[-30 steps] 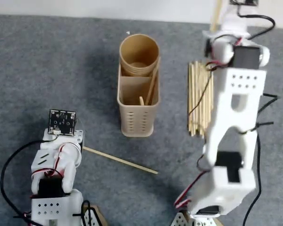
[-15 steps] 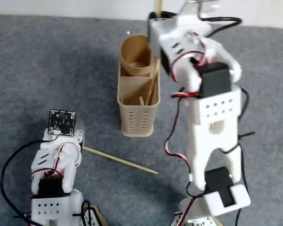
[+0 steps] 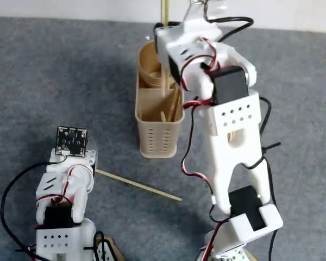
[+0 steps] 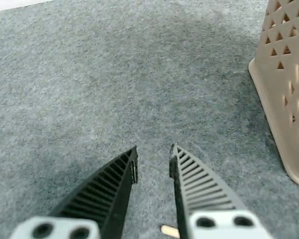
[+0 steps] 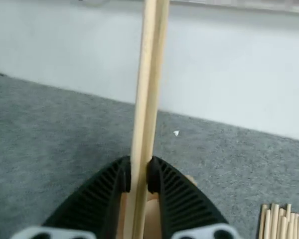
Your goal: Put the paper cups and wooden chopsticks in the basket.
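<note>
Over the basket [image 3: 158, 138]: right gripper [image 5: 138, 174], swung across from the bundle [image 5: 284, 224], pinches upright wooden chopsticks [image 5: 149, 74].
Left gripper [image 4: 153, 158]: parted, empty.
Paper cups [image 3: 148, 68]: already inside.
Next: likely release.

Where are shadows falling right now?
High view: soft shadow on the mat left of the basket. Left wrist view: darker mat beside the basket and under the left gripper. Right wrist view: no hard shadow on the chopstick in the right gripper.

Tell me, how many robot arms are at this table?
2. The left white arm sits back, its tool open above the grey carpet; the right white arm hangs over the tan plastic basket, its tool shut on a wooden chopstick.
</note>
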